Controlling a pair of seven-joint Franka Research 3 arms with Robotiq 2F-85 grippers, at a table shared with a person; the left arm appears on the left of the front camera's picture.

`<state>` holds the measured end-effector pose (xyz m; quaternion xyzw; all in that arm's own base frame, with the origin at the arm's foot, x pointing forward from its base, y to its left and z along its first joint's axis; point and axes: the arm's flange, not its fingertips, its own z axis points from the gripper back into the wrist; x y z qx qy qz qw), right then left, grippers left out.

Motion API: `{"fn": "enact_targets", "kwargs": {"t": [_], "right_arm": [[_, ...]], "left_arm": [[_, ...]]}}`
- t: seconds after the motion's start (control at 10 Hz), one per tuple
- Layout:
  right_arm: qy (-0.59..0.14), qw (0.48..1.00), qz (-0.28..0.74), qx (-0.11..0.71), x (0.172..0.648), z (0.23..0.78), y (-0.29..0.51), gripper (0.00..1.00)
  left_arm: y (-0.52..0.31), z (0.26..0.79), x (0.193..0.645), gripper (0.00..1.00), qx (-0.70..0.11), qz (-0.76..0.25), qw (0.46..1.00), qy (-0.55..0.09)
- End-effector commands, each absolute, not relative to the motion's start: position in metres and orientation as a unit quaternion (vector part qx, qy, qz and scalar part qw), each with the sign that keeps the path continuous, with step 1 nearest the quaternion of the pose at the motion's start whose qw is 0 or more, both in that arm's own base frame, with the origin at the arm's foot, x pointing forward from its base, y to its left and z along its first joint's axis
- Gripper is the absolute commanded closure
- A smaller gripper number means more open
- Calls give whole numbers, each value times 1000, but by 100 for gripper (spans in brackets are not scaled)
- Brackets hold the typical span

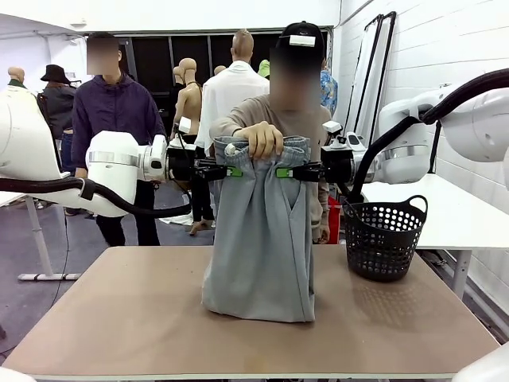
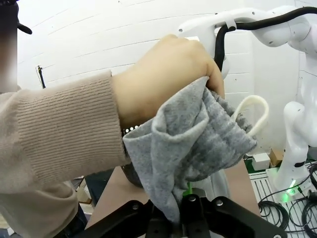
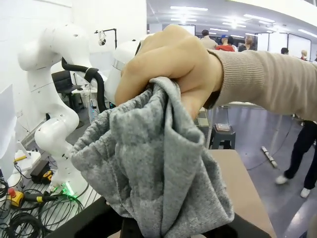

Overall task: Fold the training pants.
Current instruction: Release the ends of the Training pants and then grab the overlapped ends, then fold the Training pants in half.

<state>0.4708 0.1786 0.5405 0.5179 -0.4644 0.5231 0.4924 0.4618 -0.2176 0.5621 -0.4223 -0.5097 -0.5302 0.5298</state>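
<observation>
The light grey training pants (image 1: 261, 239) hang upright over the table, their lower end bunched on the tabletop. A person's hand (image 1: 262, 141) grips the middle of the gathered waistband. My left gripper (image 1: 233, 171) is shut on the pants' left side just below the waistband, and my right gripper (image 1: 284, 172) is shut on the right side. In the left wrist view the grey fabric (image 2: 188, 144) runs down between my fingertips, under the person's hand (image 2: 168, 74), with a white drawstring loop (image 2: 252, 113) beside it. The right wrist view shows the fabric (image 3: 153, 168) draped over my fingers.
A black mesh basket (image 1: 382, 239) stands at the table's right rear. The brown table (image 1: 119, 318) has bare surface to the left and in front of the pants. The person stands right behind the pants; another person walks at the far left.
</observation>
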Motion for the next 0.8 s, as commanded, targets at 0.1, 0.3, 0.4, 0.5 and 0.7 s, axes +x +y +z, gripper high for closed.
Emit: {"fn": "enact_targets", "kwargs": {"t": [0.1,0.3,0.4,0.5,0.7], "right_arm": [[-467,493,525,513,469,544,178,100],[-467,493,525,513,469,544,178,100],[-467,493,525,513,469,544,178,100],[-467,493,525,513,469,544,178,100],[-467,493,525,513,469,544,178,100]], "left_arm": [[-218,562,459,100,-419,-528,520,-525],[-218,562,459,100,-419,-528,520,-525],[-218,562,459,100,-419,-528,520,-525],[-218,562,459,100,-419,-528,520,-525],[-218,562,459,100,-419,-528,520,-525]]}}
